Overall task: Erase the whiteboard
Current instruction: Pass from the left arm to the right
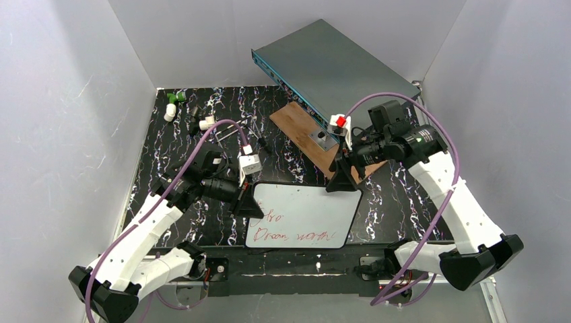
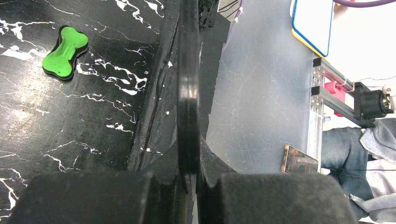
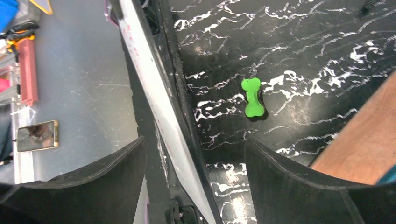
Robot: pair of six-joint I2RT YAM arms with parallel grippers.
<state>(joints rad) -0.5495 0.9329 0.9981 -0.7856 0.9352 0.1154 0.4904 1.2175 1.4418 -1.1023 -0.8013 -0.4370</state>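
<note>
**A:** What's laid out on your bench (image 1: 168, 176)?

**B:** The biggest thing is a grey-teal metal box (image 1: 337, 60), propped at a slant in the far right corner. The whiteboard (image 1: 303, 215) is next, at the middle of the near edge between your two arms. Red handwriting (image 1: 291, 233) runs across its near half, and the far half is plain white. A wooden plank (image 1: 304, 126) lies just in front of the box, angled toward the right edge.

**A:** And your grippers?

**B:** Your left gripper (image 1: 248, 204) is on the board's left edge. The jaws are pressed onto the black rim, and your left wrist view shows that rim edge-on with a finger (image 2: 84, 198) tight on each side. Your right gripper (image 1: 343, 183) is at the far right corner with its jaws spread wide. The board's edge passes between them with open space on either side, so they grip nothing.

**A:** Anything smaller?

**B:** A green bone-shaped eraser (image 3: 253, 97) lies on the bench, apart from the board. It shows in both your wrist views.
</note>
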